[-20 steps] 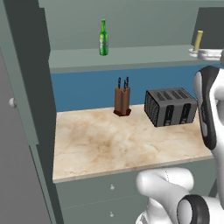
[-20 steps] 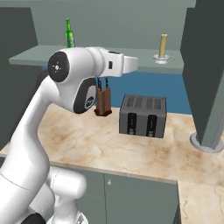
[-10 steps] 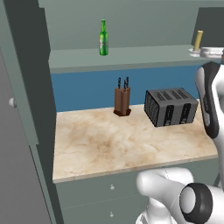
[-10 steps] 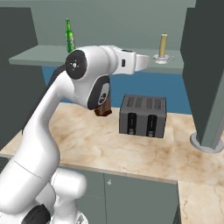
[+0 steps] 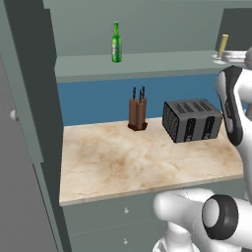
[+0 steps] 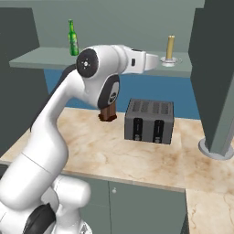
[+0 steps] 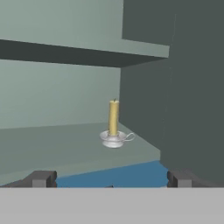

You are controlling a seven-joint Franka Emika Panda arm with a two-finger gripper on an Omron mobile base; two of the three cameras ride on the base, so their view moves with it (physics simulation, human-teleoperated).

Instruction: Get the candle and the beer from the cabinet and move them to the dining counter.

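Upright, the candle [image 7: 113, 119] stands before the open tool [image 7: 109, 179], seemingly untouched.

One candle [image 7: 113, 117], one beer [image 5: 116, 42], one toaster [image 5: 192, 120]

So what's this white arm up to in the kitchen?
It is reaching up toward the open cabinet, its gripper open and empty, aimed at the candle standing in a small dish on the cabinet's bottom shelf. The beer stands further left on the same shelf. Below, a toaster and knife block sit on the worktop.
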